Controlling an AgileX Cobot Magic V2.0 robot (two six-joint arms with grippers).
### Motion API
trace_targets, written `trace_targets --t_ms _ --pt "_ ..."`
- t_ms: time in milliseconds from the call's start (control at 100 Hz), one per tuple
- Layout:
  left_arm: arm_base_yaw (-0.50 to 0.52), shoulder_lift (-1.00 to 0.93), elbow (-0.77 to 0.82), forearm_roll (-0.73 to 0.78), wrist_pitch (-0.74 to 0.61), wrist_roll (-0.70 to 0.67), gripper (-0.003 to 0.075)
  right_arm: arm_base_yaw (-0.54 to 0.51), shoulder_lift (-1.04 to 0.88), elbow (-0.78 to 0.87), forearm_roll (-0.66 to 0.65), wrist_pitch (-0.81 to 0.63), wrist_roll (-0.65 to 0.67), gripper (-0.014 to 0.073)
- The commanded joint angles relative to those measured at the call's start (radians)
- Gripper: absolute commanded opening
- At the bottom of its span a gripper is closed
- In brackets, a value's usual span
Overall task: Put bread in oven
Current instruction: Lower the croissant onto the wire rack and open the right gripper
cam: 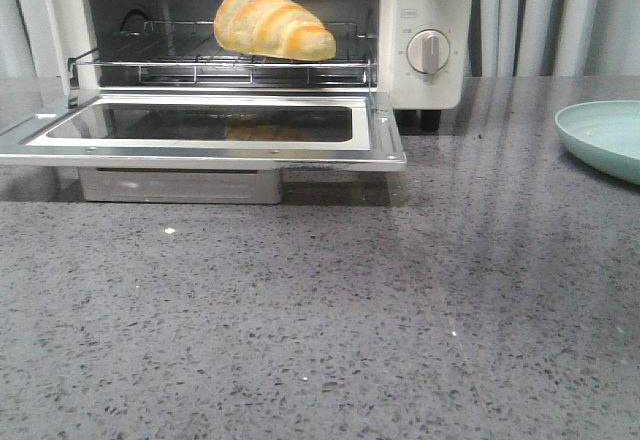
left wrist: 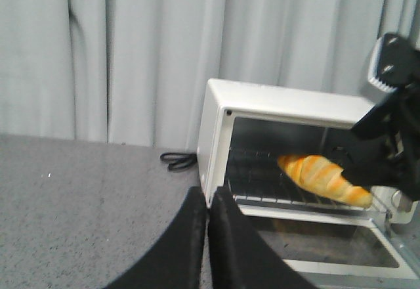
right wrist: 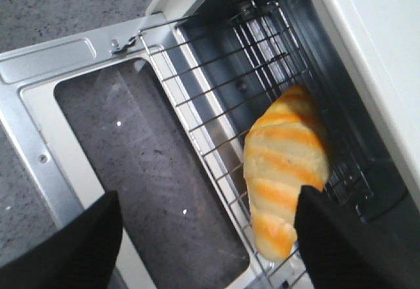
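The bread (cam: 272, 25), a glossy golden roll with pale stripes, lies on the wire rack (cam: 180, 60) inside the cream-white oven (cam: 430, 20). The glass door (cam: 380, 130) is dropped flat open. No gripper shows in the front view. In the right wrist view my right gripper (right wrist: 209, 197) is open above the door and the rack's front edge, with the bread (right wrist: 285, 164) lying free just beside one finger (right wrist: 328, 230). My left gripper (left wrist: 207, 194) is shut on nothing, off the oven's (left wrist: 282, 98) left side. From there the bread (left wrist: 325, 178) shows on the rack, with the right arm (left wrist: 387, 138) in front of it.
A pale teal plate (cam: 605, 135) sits on the grey speckled counter at the right edge. A black cable (left wrist: 177, 161) lies coiled behind the oven's left side. Grey curtains hang along the back. The open door juts out over the counter.
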Motion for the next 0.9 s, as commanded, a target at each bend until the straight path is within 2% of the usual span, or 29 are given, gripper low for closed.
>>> trace_targets --t_ms 0,210,330,550,720,890 --pt "0.036 -0.024 0.015 0.019 -0.070 -0.017 -0.0022 0.012 -0.089 -0.037 -0.032 0.031 0.040 0.0496" --pt "0.180 -0.026 0.126 0.019 -0.153 -0.017 -0.0022 0.018 -0.155 -0.037 0.002 0.165 0.081 0.0496" --pt "0.230 -0.026 0.209 0.012 -0.244 -0.017 -0.0021 0.018 -0.197 -0.035 0.047 0.171 0.087 0.0496" --pt "0.231 -0.026 0.336 0.032 -0.433 -0.004 -0.0021 0.018 -0.270 -0.035 0.054 0.171 0.128 0.0496" --pt "0.231 -0.026 0.401 0.034 -0.437 -0.004 -0.0021 0.016 -0.314 -0.024 0.031 0.171 0.128 0.0490" --pt "0.231 -0.026 0.416 0.034 -0.439 -0.004 -0.0021 0.009 -0.370 0.041 -0.046 0.171 0.128 0.0397"
